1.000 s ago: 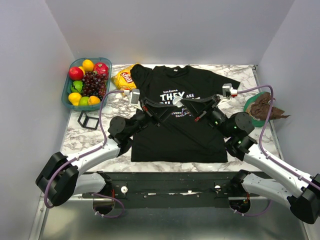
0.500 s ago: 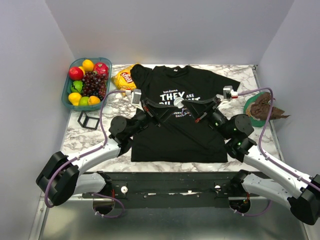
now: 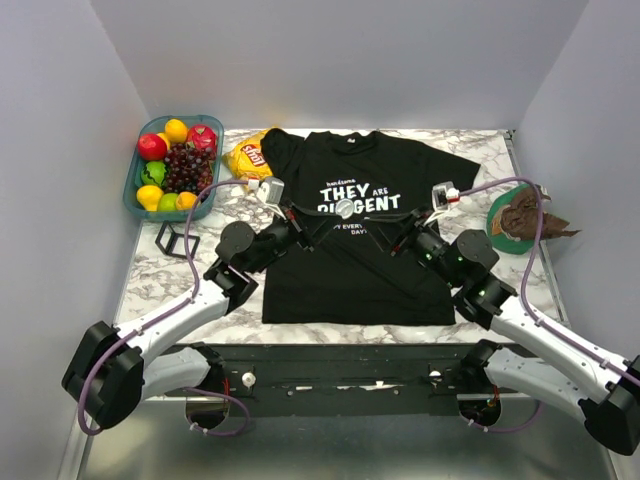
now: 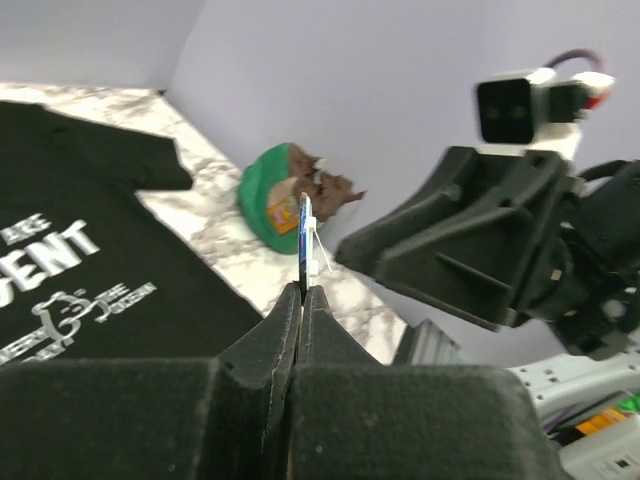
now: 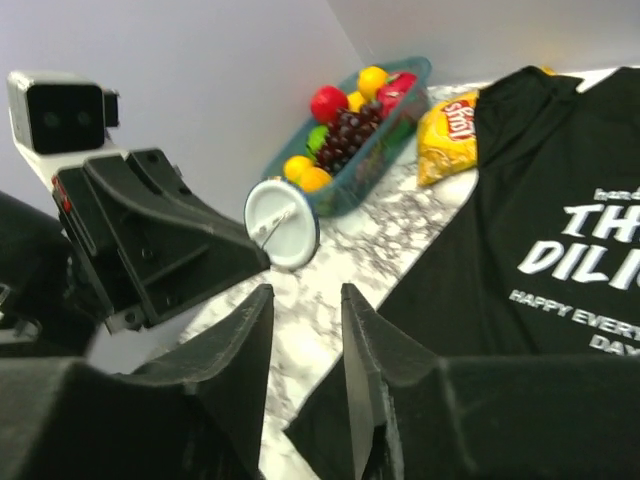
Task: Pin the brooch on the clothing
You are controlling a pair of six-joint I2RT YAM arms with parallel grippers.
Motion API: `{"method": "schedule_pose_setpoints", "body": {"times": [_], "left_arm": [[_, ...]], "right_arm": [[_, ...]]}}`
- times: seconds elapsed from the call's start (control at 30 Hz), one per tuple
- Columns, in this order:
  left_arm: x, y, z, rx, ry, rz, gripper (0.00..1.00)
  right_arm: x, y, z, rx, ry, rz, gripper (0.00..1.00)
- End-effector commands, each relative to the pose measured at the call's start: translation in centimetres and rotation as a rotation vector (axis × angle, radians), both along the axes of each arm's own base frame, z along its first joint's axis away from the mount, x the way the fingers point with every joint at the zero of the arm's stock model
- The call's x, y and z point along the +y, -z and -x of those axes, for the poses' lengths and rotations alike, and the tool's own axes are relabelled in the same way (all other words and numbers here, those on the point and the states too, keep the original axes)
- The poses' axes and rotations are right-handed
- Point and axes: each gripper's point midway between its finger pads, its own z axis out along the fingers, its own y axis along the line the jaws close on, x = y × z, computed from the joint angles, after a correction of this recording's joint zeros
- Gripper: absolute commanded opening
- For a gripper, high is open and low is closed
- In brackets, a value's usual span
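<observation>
Brooch (image 3: 345, 208) moved over T-shirt (image 3: 350, 280) "DILIGENT", apparently pinched in left gripper (image 4: 303, 298); right gripper (image 5: 305, 292) parted.

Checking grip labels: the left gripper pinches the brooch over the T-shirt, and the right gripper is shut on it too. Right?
No: the right gripper is open, jaws apart and off the brooch, per the right wrist view. The left gripper does pinch it over the T-shirt.

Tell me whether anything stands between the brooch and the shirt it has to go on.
Nothing visible does. The left tool holds the brooch in the air above the T-shirt, and no object shows between them. The right tool, open, faces the brooch from the side.
</observation>
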Motion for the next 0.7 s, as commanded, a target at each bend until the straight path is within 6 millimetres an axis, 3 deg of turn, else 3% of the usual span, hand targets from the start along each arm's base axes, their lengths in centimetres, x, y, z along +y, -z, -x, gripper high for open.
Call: {"method": "schedule_pose_setpoints", "body": {"times": [0.0,0.1,0.13,0.2,0.23,0.27,0.33,0.4,0.43,0.5,0.67], "left_arm": [[0.8,1.9,-0.9,0.045,-0.025,-0.102,0.0],[1.1,3.1,-1.0,0.084,0.001,-0.178,0.0],[1.3,4.5,-0.9,0.127,0.005,-0.23,0.0],[1.9,4.4,-1.8,0.118,-0.018,-0.286,0.0],[2.3,5.7,-2.0,0.163,-0.028,-0.34,0.0],[2.5,5.4,-2.6,0.164,-0.044,-0.362,0.0],[3.3,7.1,-3.1,0.195,-0.069,-0.475,0.0],[3.6,7.3,-4.4,0.199,-0.096,-0.565,0.0],[4.3,8.8,-4.1,0.217,-0.084,-0.659,0.0],[4.5,8.7,-5.2,0.212,-0.097,-0.726,0.0],[7.2,9.5,-8.0,0.176,-0.234,-0.925,0.0]], "right_arm": [[-1.7,0.3,-0.2,-0.015,0.079,0.066,0.52],[-2.6,0.0,0.1,-0.035,0.098,0.102,0.6],[-2.9,0.3,0.1,-0.028,0.102,0.124,0.61],[-3.5,0.0,0.0,-0.043,0.114,0.154,0.66],[-3.8,0.8,-0.2,-0.018,0.121,0.189,0.67],[-4.3,1.1,-0.7,-0.005,0.14,0.209,0.68],[-4.7,2.2,-1.4,0.044,0.151,0.277,0.69],[-5.4,2.9,-2.3,0.077,0.166,0.327,0.72],[-5.8,3.9,-2.5,0.113,0.171,0.365,0.73],[-6.1,4.4,-3.6,0.134,0.197,0.421,0.77],[-6.9,8.4,-5.2,0.271,0.265,0.55,0.77]]}}
